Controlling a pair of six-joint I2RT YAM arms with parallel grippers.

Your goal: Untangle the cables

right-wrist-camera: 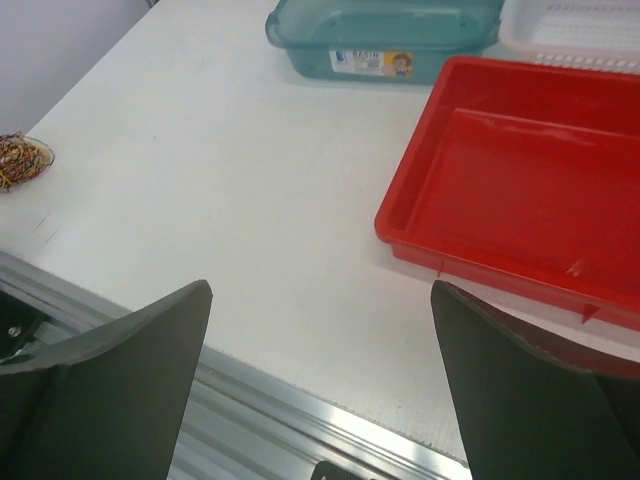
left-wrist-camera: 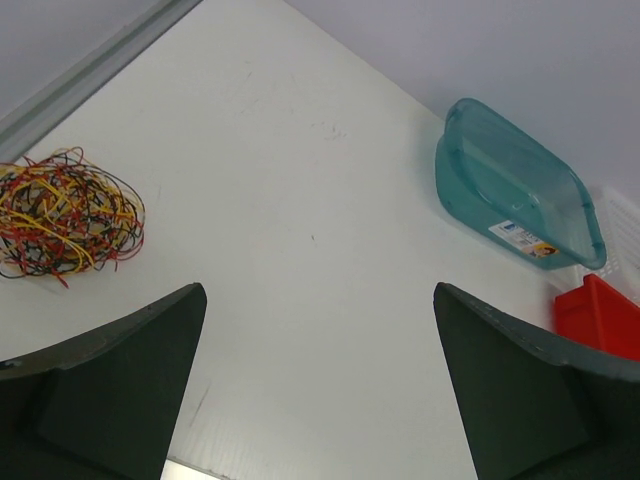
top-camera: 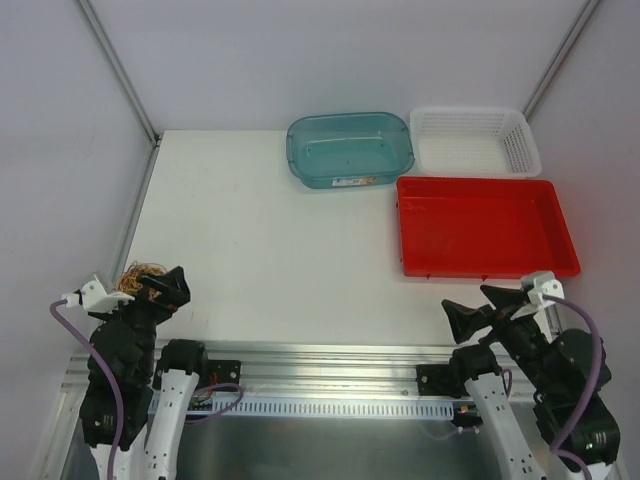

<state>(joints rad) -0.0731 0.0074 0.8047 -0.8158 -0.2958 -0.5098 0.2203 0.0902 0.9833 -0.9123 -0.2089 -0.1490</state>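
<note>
cables: tangle of hair-fine red, yellow and dark curly wires (left-wrist-camera: 65, 215), one loose heap on the white table (left-wrist-camera: 300, 180), near-left corner
left gripper (left-wrist-camera: 318, 300): fingers spread wide, holding nothing, just short of the tangle
right gripper (right-wrist-camera: 320, 295): spread wide, holding nothing, near the tray's front edge
containers: translucent teal plastic tub (top-camera: 350, 120), sticker on near wall; white perforated plastic basket (top-camera: 520, 150) touching its right side; shallow red plastic tray (top-camera: 405, 230), pale scuffs on floor
hard to make out: single strands within the heap; from above, heap partly behind left gripper

Left arm (top-camera: 125, 345) raised, jaws spread wide — right arm (top-camera: 540, 352) likewise
</note>
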